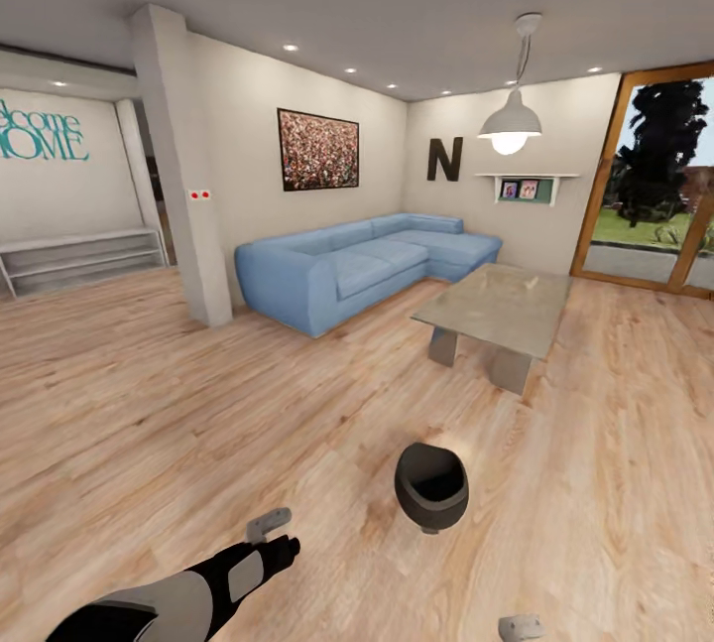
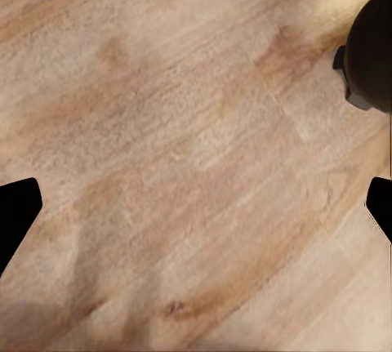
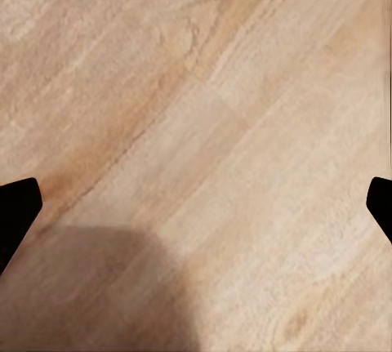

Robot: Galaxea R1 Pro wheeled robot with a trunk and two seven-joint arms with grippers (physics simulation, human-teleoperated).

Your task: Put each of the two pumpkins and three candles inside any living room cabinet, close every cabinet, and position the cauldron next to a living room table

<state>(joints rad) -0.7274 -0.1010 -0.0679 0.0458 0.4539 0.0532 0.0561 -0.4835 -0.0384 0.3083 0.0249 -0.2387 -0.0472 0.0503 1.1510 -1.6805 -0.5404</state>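
The black cauldron (image 1: 431,488) stands on the wooden floor, its wide mouth tilted toward me, a short way in front of the glass-topped coffee table (image 1: 496,310). My left gripper (image 1: 273,528) hovers low over the floor to the cauldron's left, open and empty. In the left wrist view the left gripper (image 2: 196,205) has its fingers spread wide over bare boards, and the cauldron (image 2: 371,50) sits at the frame's edge. Only a tip of my right gripper (image 1: 521,627) shows in the head view. The right gripper (image 3: 196,205) is open over floor. Pumpkins, candles and cabinet are out of view.
A blue corner sofa (image 1: 367,265) stands against the back wall, left of the table. A white pillar (image 1: 183,176) rises at the left, with low white shelves (image 1: 84,260) beyond it. A glass door (image 1: 659,191) is at the right. Wooden floor (image 1: 149,424) stretches around me.
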